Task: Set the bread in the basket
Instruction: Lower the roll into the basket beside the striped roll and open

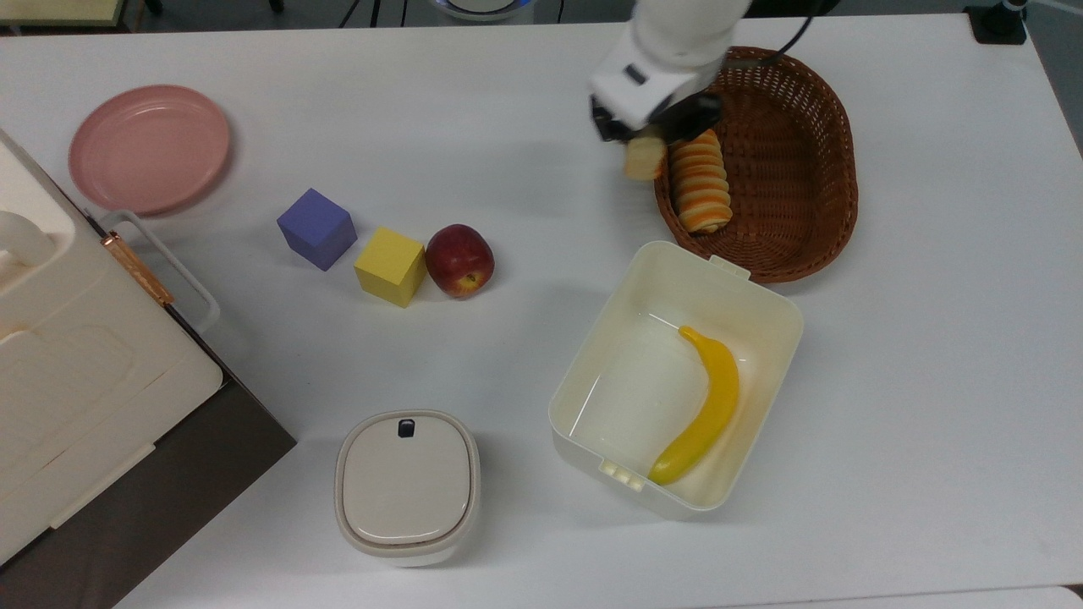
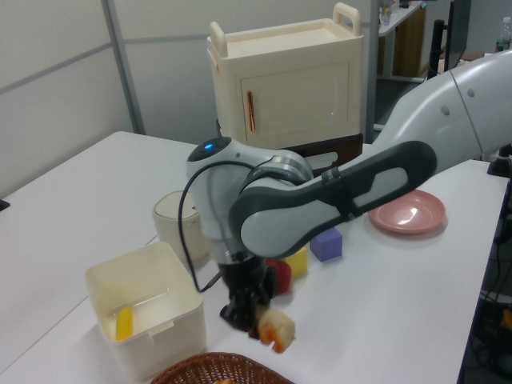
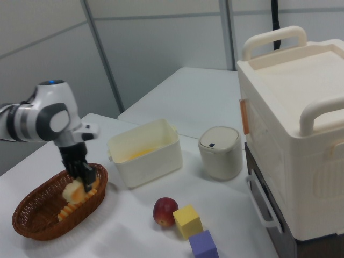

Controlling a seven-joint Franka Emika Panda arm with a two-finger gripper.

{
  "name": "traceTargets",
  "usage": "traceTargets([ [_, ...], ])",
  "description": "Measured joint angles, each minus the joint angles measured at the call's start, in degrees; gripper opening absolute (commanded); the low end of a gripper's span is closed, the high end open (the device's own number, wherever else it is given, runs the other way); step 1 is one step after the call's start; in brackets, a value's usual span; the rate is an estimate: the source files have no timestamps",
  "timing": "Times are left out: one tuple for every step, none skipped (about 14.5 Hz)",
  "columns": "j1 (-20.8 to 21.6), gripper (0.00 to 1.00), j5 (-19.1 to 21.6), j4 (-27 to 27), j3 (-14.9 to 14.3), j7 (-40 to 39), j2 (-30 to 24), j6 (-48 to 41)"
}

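Observation:
The bread (image 1: 645,157) is a small pale bun with an orange-brown side, and my gripper (image 1: 650,134) is shut on it and holds it in the air. In the top view it hangs over the left rim of the brown wicker basket (image 1: 795,169). The left view shows the bread (image 2: 276,330) below the gripper (image 2: 250,314), just above the basket's rim (image 2: 216,370). In the right view the bread (image 3: 73,190) hangs under the gripper (image 3: 80,173) over the basket (image 3: 37,215). A ridged orange-and-cream roll (image 1: 700,179) lies inside the basket.
A cream plastic box (image 1: 761,296) with a banana (image 1: 702,406) stands in front of the basket. An apple (image 1: 459,260), a yellow cube (image 1: 389,266) and a purple cube (image 1: 316,228) sit mid-table. A pink plate (image 1: 149,148), a lidded white container (image 1: 407,486) and a cream cabinet (image 1: 76,364) stand at the top view's left.

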Motion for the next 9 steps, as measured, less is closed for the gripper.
traceTargets([
  [0.4,0.37,0.0,0.5,1.3,0.0,0.0,0.0],
  [0.9,0.48,0.0,1.0,2.6,0.0,0.0,0.0],
  [1.4,0.7,0.0,1.3,4.0,0.0,0.0,0.0],
  [1.9,0.97,0.0,1.6,5.2,0.0,0.1,0.0],
  [2.5,1.0,0.0,1.9,6.8,0.0,0.1,0.1],
  [3.1,1.0,0.0,2.1,7.4,0.0,0.1,0.1],
  [3.8,1.0,0.0,2.3,7.7,0.0,0.1,0.1],
  [4.5,1.0,0.0,2.5,7.8,0.0,0.1,0.2],
  [5.0,1.0,0.0,2.7,7.9,0.0,0.1,0.4],
])
